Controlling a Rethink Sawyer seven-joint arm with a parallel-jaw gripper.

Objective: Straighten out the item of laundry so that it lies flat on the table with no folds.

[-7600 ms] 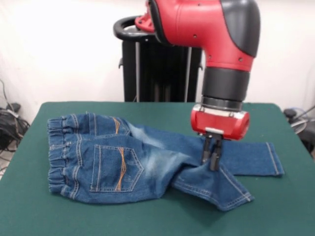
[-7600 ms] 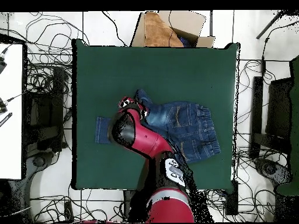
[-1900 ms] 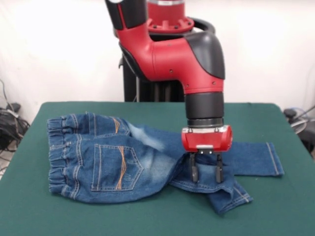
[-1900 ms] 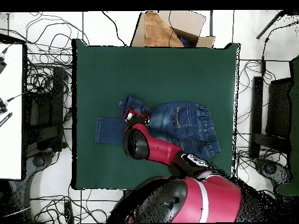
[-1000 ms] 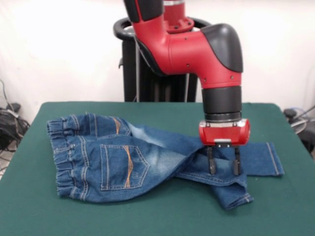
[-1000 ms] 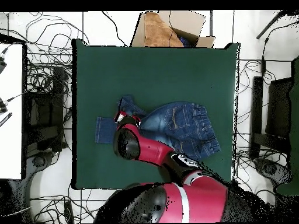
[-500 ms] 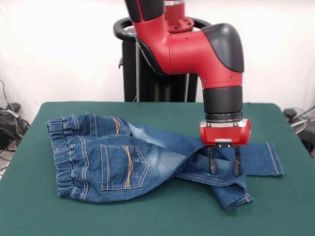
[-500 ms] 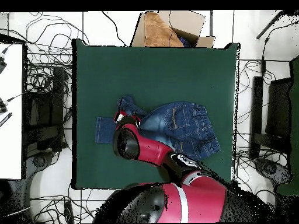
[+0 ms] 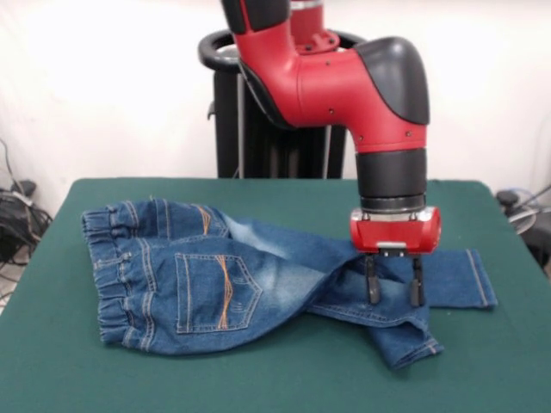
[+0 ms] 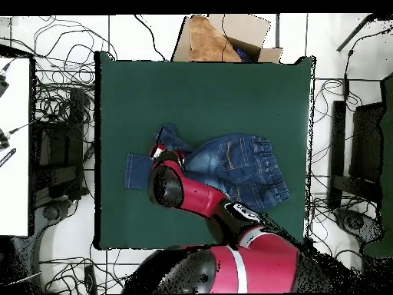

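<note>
While the jeans [image 9: 258,280] lie mid-table [image 9: 482,379], the gripper [image 9: 393,292] stands directly over the crossed legs, fingers spread and holding nothing. One leg (the folded one) runs under it, cuff just beyond, waistband well away on the opposite side.

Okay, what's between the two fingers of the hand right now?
In the front view the hand is open, and between its fingers shows only denim of the jeans, where one leg crosses over the other. Nothing else is there.
</note>
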